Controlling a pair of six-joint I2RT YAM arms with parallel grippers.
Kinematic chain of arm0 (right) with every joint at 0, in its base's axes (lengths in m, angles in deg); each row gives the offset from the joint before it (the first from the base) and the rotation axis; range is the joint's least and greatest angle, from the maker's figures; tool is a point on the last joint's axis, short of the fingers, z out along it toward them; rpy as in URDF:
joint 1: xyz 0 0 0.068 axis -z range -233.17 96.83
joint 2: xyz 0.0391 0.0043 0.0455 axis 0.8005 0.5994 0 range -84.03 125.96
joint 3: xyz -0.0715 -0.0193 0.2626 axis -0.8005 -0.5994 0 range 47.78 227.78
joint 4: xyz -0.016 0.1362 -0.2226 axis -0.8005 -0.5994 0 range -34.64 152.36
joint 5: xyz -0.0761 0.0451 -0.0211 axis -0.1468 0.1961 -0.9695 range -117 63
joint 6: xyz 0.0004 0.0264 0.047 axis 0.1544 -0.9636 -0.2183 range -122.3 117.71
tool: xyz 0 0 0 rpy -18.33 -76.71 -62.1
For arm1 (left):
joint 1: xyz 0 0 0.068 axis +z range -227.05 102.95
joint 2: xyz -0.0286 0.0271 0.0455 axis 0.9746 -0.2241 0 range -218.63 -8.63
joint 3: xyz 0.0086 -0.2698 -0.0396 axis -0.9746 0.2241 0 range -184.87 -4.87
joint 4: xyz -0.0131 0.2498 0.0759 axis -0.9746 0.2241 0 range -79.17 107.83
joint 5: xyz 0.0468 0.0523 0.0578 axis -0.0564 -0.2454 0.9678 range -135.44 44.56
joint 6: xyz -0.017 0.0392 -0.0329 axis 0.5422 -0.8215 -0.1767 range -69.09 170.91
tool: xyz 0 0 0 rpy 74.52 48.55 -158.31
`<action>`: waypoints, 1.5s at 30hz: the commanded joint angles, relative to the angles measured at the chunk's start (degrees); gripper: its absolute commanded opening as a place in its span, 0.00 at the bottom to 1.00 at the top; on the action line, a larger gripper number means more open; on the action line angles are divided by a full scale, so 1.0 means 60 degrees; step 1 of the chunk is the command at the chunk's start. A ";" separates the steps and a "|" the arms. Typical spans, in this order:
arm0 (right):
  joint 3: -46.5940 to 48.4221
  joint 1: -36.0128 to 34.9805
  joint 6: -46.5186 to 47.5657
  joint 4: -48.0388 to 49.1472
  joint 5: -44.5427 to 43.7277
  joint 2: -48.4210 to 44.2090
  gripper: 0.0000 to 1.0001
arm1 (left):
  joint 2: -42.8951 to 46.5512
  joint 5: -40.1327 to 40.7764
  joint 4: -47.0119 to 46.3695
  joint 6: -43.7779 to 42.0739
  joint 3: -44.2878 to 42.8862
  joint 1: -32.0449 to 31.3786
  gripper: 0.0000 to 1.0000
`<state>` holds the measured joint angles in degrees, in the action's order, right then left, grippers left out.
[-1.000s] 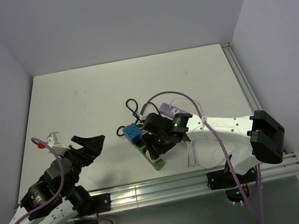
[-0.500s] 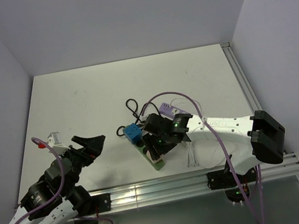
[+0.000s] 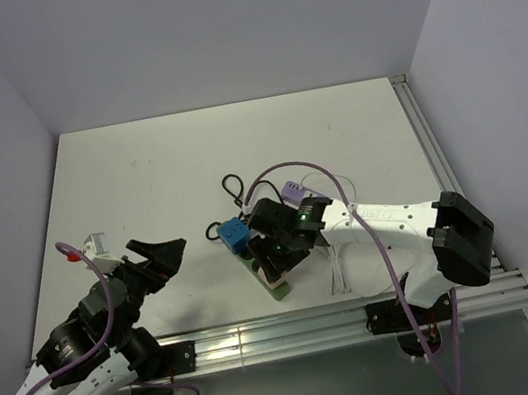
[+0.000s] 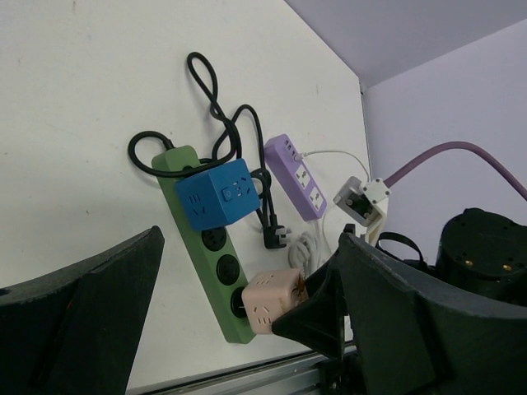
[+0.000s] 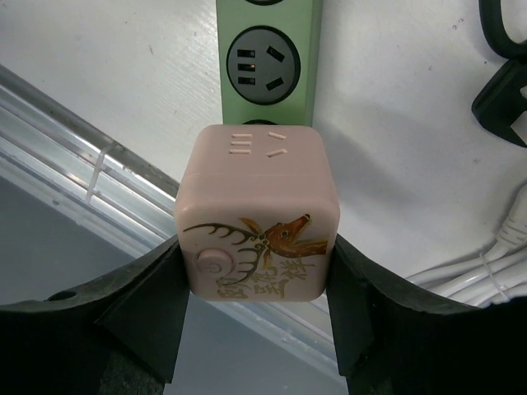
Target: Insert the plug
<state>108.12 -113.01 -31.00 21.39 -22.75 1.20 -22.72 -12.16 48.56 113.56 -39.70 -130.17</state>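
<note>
1. Plug (image 4: 218, 196): pink cube held in the right jaws at the near end of the green strip (image 4: 216, 271), on the bench (image 3: 139, 178). It looks square to the strip. Whether the pins are fully home cannot be told.
2. Right end effector (image 5: 257, 280): jaws partly open and closed on the two side faces of a pink cube (image 5: 257, 214) at the strip's near end, over the last socket. It is holding the plug.
3. Left end effector (image 3: 157, 254): jaws wide apart, nothing held, hanging over the left of the bench, well apart from the strip.
4. Handling, judged: the plug is hard moulded plastic, so rigid and light. Its smooth faces are likely a little slippery under the pads. It should not be fragile, but the pins would bind if it is pushed in tilted.
5. Where to grip, judged: two opposite side faces, low and centred, jaws across the strip's width, leaving the top free for a straight downward press.
6. Risk: the strip is light and loose and its black cord (image 4: 206, 82) loops close by, so it may slide or lift under the push.
</note>
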 commanded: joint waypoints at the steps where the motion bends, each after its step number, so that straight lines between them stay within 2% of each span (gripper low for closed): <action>1: -0.0022 0.0143 0.0141 -0.0422 0.0111 0.0677 0.00 | 0.0121 -0.0009 -0.0093 -0.0071 0.0048 -0.0008 0.93; 14: 0.0753 0.0363 0.0068 -0.1842 0.0288 0.1305 0.00 | 0.0253 -0.0009 -0.0196 -0.0159 0.0107 -0.0008 0.93; 19: 0.1194 0.0334 -0.0107 -0.1698 0.0318 0.1922 0.00 | 0.0370 0.0020 0.0008 -0.0203 -0.0025 -0.0008 0.93; 27: 0.0184 -0.0647 -0.1703 -0.0482 -0.1583 0.2874 0.00 | 0.0941 0.0050 0.0156 -0.0100 0.0091 -0.0008 0.93; 33: 0.1061 -0.0956 -0.1998 -0.0979 -0.2686 0.3797 0.00 | 0.0708 -0.0097 -0.0049 -0.0261 -0.0053 -0.0008 0.93; 36: 0.0495 -0.0897 -0.1793 -0.0468 -0.2307 0.3915 0.00 | 0.0182 -0.0068 0.0126 -0.0262 -0.0317 -0.0008 0.93; 40: -0.0650 -0.0590 -0.1763 0.1009 -0.1471 0.3812 0.00 | 0.0223 -0.0184 -0.0004 -0.0115 -0.0129 -0.0008 0.93; 45: -0.0829 -0.0209 -0.1529 0.1614 -0.0913 0.4061 0.00 | 0.0473 -0.0317 -0.0283 -0.0115 0.0136 -0.0008 0.93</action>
<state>112.27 -116.26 -36.93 20.49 -28.67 13.11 -20.68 -13.06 49.20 113.19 -39.02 -130.17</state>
